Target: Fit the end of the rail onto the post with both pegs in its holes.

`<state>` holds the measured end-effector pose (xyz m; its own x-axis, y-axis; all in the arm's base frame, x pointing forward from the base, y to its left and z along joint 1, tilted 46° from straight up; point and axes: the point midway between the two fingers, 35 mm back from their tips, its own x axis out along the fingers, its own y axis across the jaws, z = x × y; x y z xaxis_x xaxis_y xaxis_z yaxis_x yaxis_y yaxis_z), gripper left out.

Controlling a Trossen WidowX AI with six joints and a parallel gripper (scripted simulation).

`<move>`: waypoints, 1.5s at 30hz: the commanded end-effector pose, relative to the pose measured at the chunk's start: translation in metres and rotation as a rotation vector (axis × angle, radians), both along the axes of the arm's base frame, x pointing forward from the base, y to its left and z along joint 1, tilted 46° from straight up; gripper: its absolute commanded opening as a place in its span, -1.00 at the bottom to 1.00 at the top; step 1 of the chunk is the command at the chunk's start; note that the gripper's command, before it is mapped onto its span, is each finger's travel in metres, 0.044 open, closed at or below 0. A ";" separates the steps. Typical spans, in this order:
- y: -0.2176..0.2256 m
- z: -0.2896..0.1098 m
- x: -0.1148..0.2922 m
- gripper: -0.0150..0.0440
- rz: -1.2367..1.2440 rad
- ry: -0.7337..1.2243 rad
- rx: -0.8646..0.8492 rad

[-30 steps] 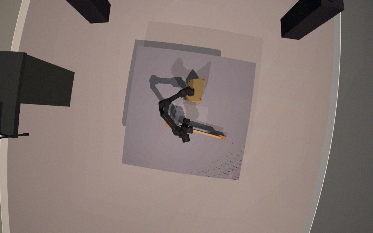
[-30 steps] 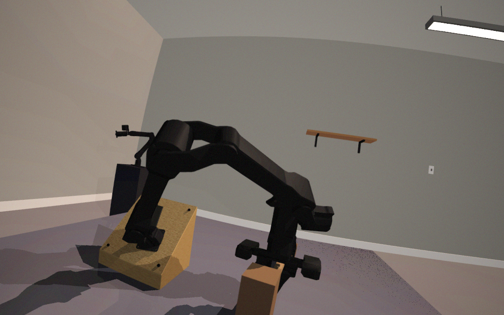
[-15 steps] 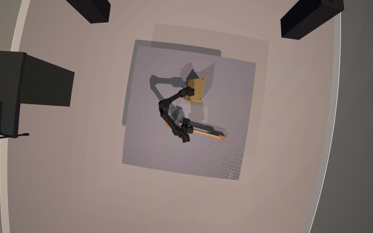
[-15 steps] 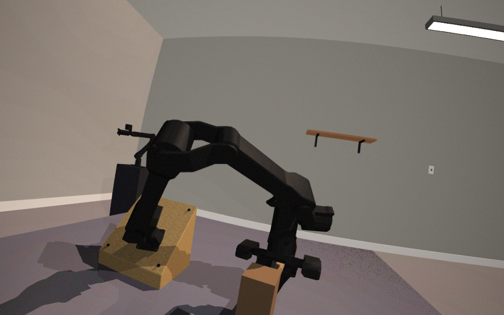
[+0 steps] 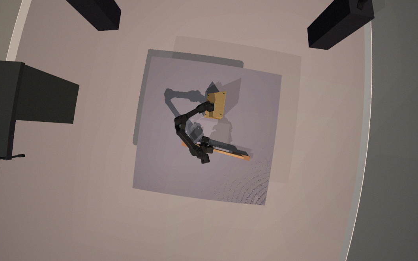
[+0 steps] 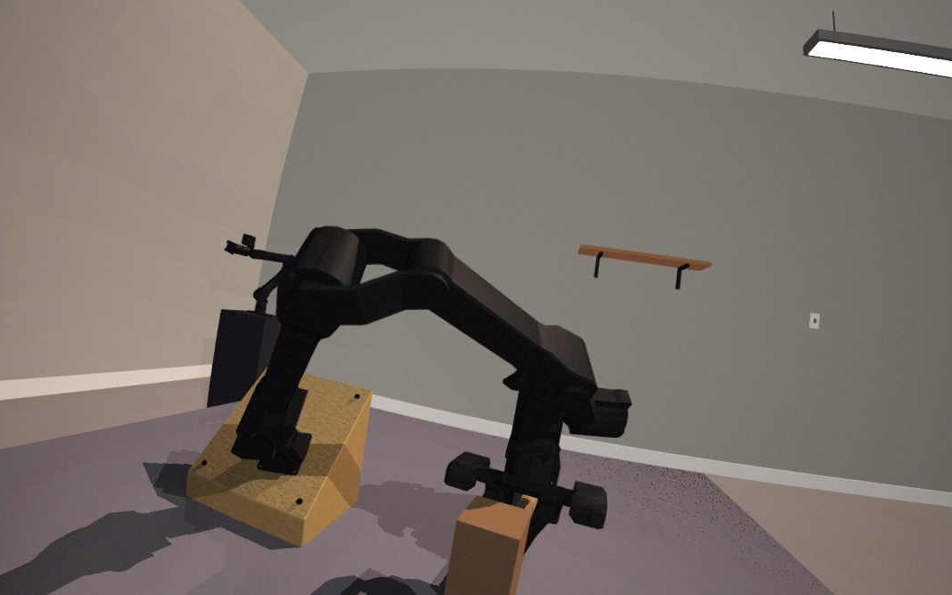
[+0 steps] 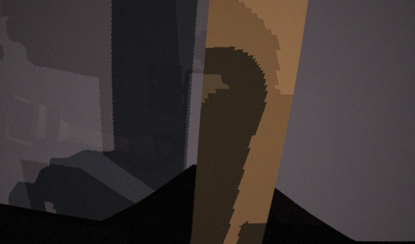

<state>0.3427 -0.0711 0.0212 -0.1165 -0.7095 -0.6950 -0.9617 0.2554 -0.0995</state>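
The long wooden rail (image 5: 231,154) (image 7: 249,129) lies across the grey mat, running from left to lower right in the overhead view. My gripper (image 5: 205,149) (image 6: 529,493) (image 7: 220,176) is shut on the rail near its left end, with a dark finger on each side of it in the wrist view. The short wooden post (image 6: 490,546) stands in the foreground of the side view, just in front of the gripper. It hides the rail's end and the pegs. The rail's far end (image 5: 246,158) is at the footboard block, which is too small to make out.
The arm's base stands on a wooden wedge block (image 5: 218,97) (image 6: 316,473) behind the rail. The grey mat (image 5: 171,175) ends at a square edge on the pinkish floor. Dark boxes (image 5: 25,92) stand far off around the room.
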 end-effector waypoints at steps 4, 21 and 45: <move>0.003 0.002 0.002 -0.49 0.006 -0.007 0.006; 0.004 0.001 0.002 -0.49 0.006 -0.007 0.006; 0.004 0.000 0.002 -0.49 0.006 -0.007 0.006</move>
<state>0.3428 -0.0710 0.0212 -0.1162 -0.7094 -0.6952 -0.9617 0.2554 -0.0999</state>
